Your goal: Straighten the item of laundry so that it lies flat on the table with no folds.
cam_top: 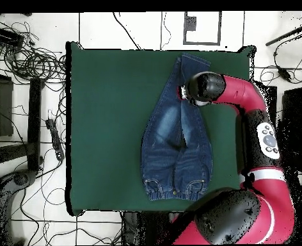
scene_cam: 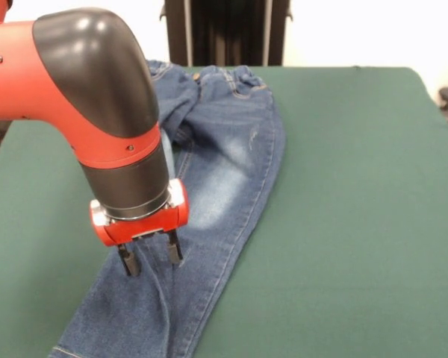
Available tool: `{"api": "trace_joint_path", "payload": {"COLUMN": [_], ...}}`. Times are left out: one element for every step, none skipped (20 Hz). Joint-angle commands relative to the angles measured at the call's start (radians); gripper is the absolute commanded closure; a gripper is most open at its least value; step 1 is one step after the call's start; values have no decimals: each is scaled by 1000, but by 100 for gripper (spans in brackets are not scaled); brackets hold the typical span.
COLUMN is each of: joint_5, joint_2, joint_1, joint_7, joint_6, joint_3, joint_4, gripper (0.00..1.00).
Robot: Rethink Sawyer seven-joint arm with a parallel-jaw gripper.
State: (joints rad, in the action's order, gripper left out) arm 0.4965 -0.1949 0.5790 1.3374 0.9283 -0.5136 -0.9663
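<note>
Fingers (scene_cam: pixel 129 262) of the gripper (scene_cam: pixel 151 255) stand apart, two short black prongs pointing down at the denim with an empty gap between them, holding nothing. Their tips sit on or just above the jeans (scene_cam: pixel 231 160); whether they press into the cloth cannot be told. The front view alone shows this, since from overhead the arm's black elbow cap covers most of the gripper.

One pair of jeans lies on the table (scene_cam: pixel 358 186), seen in the front view running from the gathered waistband at the far edge down toward the near edge, where the picture cuts off the leg ends. A pale faded patch sits on the thigh just beside the gripper's red wrist block. The arm's bulk hides much of the other leg here.

Overhead, both legs show, lying side by side and overlapping along the middle, narrowing to a point near the table's top edge, with the waistband toward the robot's base. Creases run along the seam between the legs. That view also shows cables on the tiled floor to the left of the table.
</note>
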Motion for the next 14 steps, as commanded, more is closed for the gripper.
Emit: {"api": "trace_joint_path", "payload": {"joint_5": [37,39,40,41,41,40,40,39,37,35,34,32,30,28], "joint_2": [14,13,13,13,13,13,11,11,10,9,6,6,3,1], "joint_1": [-33,-34,-35,-37,-37,-37,-38,-37,-38,-39,-41,-41,-42,-43], "joint_7": [-126,-121,-119,-117,-114,-112,-109,-113,-113,-113,-111,-117,-118,-120], "joint_6": [-67,-71,-71,-71,-71,-71,-71,-67,-61,-55,-50,-40,-32,-24], "joint_3": [-29,-27,-26,-25,-24,-24,-23,-24,-25,-25,-25,-26,-27,-27], "joint_4": [-58,-61,-62,-62,-62,-63,-66,-64,-61,-57,-58,-49,-46,-42], "gripper": [0,0,0,0,0,0,0,0,0,0,0,0,0,0]}}
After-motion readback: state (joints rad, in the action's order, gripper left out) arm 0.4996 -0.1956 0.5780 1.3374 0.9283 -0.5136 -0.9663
